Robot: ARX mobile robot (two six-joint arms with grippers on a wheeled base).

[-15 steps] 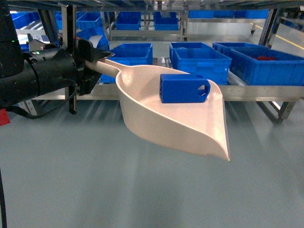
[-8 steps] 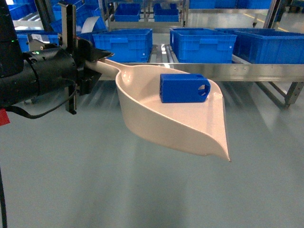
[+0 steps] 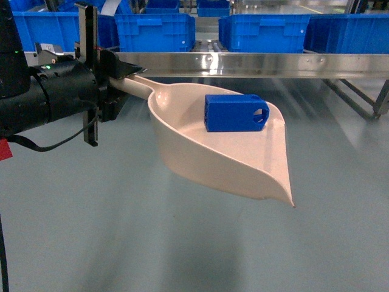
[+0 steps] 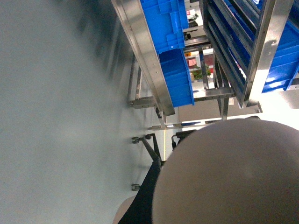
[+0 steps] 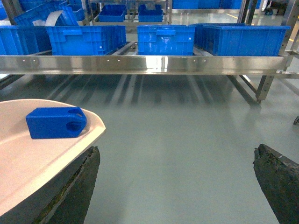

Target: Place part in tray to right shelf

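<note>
My left gripper (image 3: 124,78) is shut on the long handle of the beige tray (image 3: 200,155), holding it level above the grey floor. The blue part (image 3: 236,112) lies on its side inside the tray, near the right wall, hexagonal hole facing right. In the left wrist view the tray (image 4: 233,172) shows only its underside. The right shelf (image 3: 255,63) runs across the back, shiny rail to the front. My right gripper (image 5: 180,186) is open and holds nothing; its left finger is beside the tray (image 5: 28,158), where the part (image 5: 56,122) also shows. The right gripper is out of the head view.
Several large blue crates (image 3: 155,31) stand in a row on the shelf behind the rail (image 5: 140,63), with more crates (image 5: 166,39) farther back. A steel shelf leg (image 5: 261,86) slants down to the floor at the right. Grey floor (image 3: 182,243) lies below the tray.
The shelf has come closer: its rail and crates have risen and grown in the head view. The tray, the part and the left gripper keep the same place in the frame.
</note>
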